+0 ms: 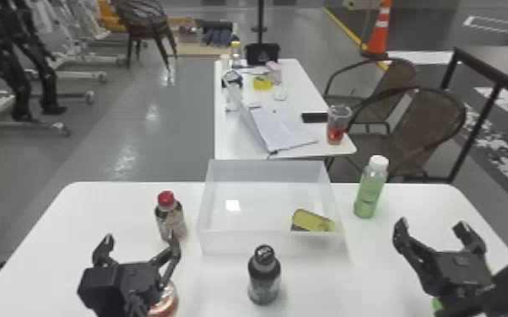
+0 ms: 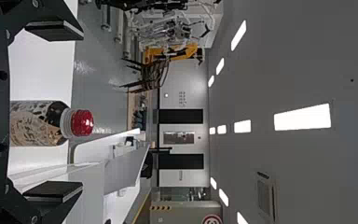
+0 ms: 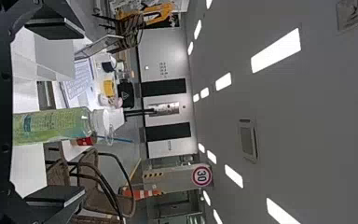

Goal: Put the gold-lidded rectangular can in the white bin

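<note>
Placement appears complete: the gold-lidded rectangular can [image 1: 313, 219] lies in the white bin [image 1: 228, 243], your left gripper [image 1: 142, 241] and right gripper [image 1: 431, 226] flank its near side, jaws spread, and next calls only for keeping clear.

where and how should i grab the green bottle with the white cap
Probably mid-body on the green plastic bottle with the white cap, coming in level from the near side, one jaw on each flank: it stands upright, its body looks round, and the translucent white bin sits apart from it, to the left.
</note>
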Available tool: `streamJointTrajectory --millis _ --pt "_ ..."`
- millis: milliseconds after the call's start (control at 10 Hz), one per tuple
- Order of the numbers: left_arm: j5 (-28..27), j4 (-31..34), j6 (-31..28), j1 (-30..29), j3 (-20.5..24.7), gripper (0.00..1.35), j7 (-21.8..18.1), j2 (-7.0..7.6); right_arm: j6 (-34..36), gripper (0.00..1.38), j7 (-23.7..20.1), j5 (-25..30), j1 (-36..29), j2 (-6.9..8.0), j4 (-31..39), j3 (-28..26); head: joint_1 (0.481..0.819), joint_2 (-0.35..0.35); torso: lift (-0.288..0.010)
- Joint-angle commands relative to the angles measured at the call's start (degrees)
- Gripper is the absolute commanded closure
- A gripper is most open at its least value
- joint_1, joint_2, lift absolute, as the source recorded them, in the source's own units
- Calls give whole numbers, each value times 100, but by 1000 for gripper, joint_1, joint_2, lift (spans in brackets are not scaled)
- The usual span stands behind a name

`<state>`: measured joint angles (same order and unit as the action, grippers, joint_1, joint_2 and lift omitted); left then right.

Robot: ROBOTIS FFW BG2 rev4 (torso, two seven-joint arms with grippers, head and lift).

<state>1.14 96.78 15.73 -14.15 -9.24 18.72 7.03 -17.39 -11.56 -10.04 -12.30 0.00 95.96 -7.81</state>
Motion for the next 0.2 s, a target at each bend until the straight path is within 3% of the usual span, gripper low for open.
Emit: streamJointTrajectory --millis 0,100 --pt "0 8 -17 0 1 165 0 0 -54 127 57 -7 -27 5 -16 86 549 0 -100" --pt "-9 17 -17 0 1 165 9 0 -54 127 66 -7 -27 5 -25 86 549 0 -100"
